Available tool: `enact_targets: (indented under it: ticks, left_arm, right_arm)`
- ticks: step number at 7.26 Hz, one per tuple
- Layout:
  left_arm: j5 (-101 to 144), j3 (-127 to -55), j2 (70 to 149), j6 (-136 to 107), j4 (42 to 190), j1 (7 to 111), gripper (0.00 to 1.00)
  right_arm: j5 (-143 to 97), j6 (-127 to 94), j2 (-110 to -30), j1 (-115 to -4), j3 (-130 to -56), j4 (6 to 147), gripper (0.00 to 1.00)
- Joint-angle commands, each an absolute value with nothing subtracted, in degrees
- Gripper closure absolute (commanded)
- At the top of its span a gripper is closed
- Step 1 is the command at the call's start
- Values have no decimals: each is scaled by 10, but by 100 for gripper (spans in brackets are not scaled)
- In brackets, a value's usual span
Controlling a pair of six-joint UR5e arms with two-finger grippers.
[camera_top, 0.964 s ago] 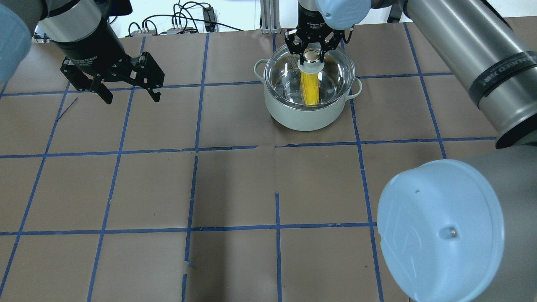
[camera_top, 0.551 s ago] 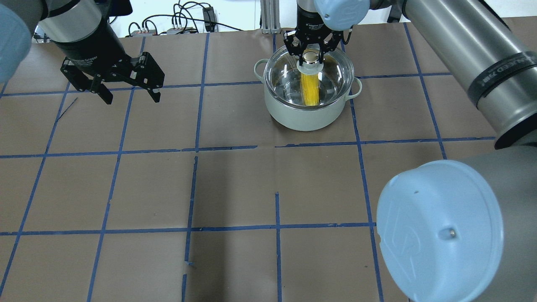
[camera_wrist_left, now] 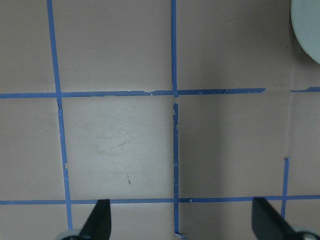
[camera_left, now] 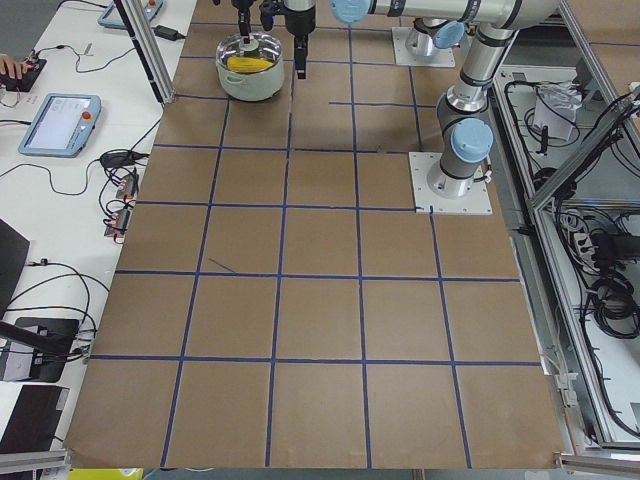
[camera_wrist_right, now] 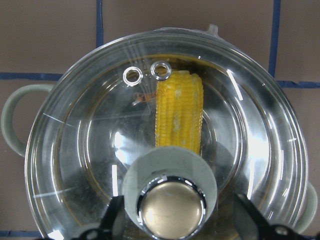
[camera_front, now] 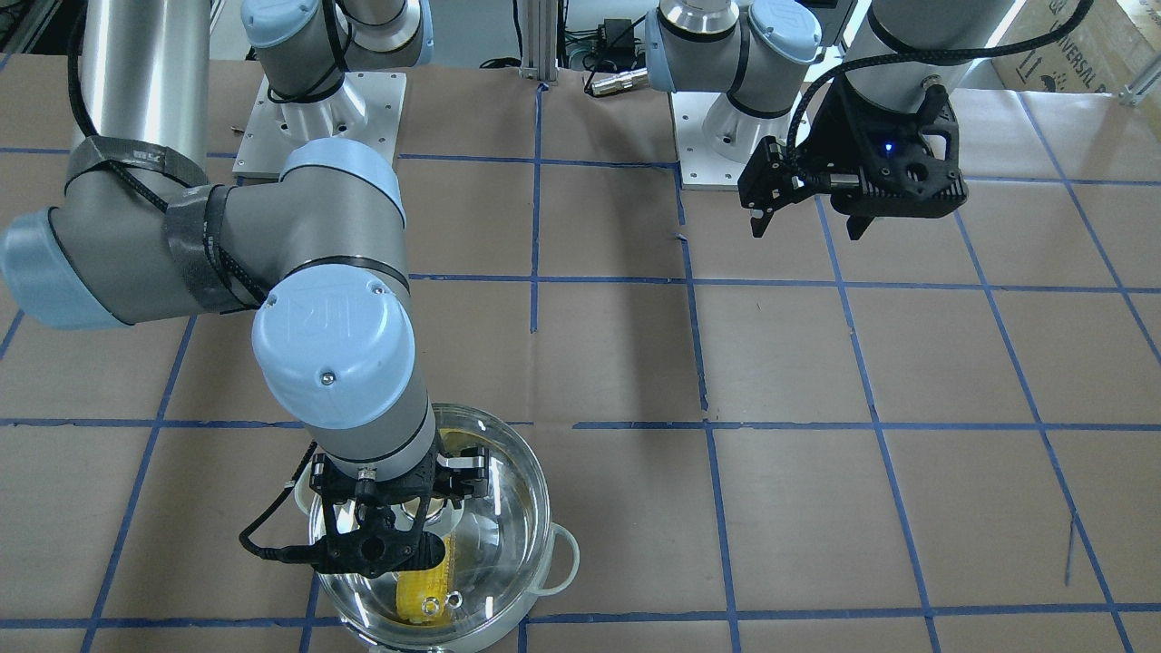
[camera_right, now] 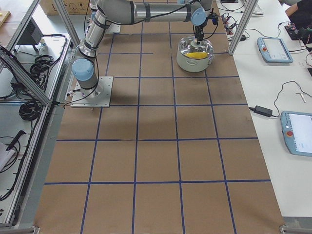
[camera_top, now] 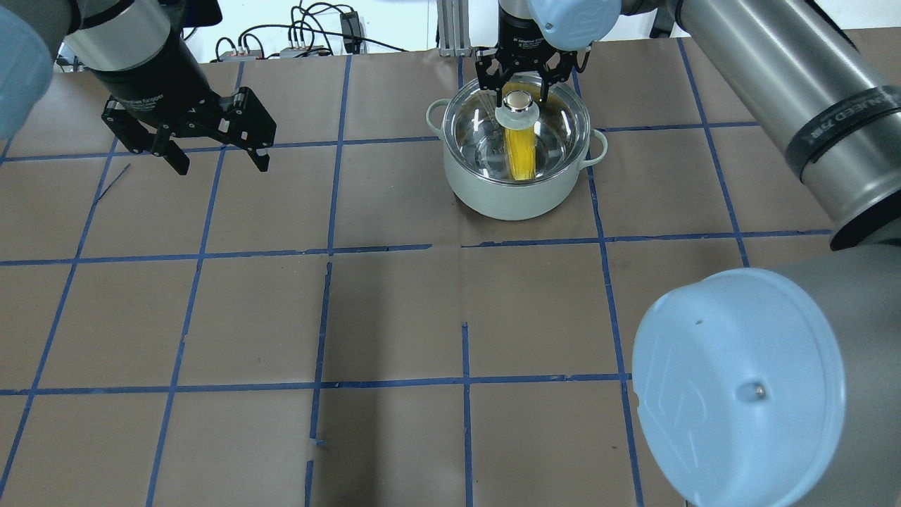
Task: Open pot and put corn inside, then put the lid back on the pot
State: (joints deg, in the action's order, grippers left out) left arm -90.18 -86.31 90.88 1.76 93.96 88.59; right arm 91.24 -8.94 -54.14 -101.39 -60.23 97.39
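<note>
The pot (camera_top: 517, 196) stands at the far middle of the table, with the glass lid (camera_top: 545, 134) seated on its rim. The yellow corn (camera_top: 521, 151) lies inside and shows through the lid, also in the right wrist view (camera_wrist_right: 179, 117). My right gripper (camera_top: 519, 83) hangs open just above the lid's knob (camera_top: 519, 101). In the right wrist view its fingertips (camera_wrist_right: 115, 220) stand apart on either side of the knob (camera_wrist_right: 172, 207) without touching it. My left gripper (camera_top: 211, 153) is open and empty, raised over the table at the far left.
Brown paper with a blue tape grid covers the table (camera_top: 394, 317). Cables and boxes (camera_top: 303, 42) lie beyond the far edge. The right arm's elbow (camera_top: 739, 387) fills the near right. The pot's edge shows in the left wrist view (camera_wrist_left: 307, 25).
My right gripper has opened around the knob, and its fingers now stand clear of it. The lid stays on the pot. The left arm has not moved.
</note>
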Motion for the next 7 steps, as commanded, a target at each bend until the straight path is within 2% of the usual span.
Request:
enact_targets:
  ticks: [1,4,7]
  left_arm:
    - [-902,-863,909,18,940,886,0]
    - [-902,-863,909,18,940,886,0]
    - [-902,-863,909,18,940,886,0]
  right_arm:
    - [912,-89,-541,-1013,-601,975,1]
    - [915,-55,-576,-985,-553,908,0]
    - [906,24,-689,-906,-583,869,0]
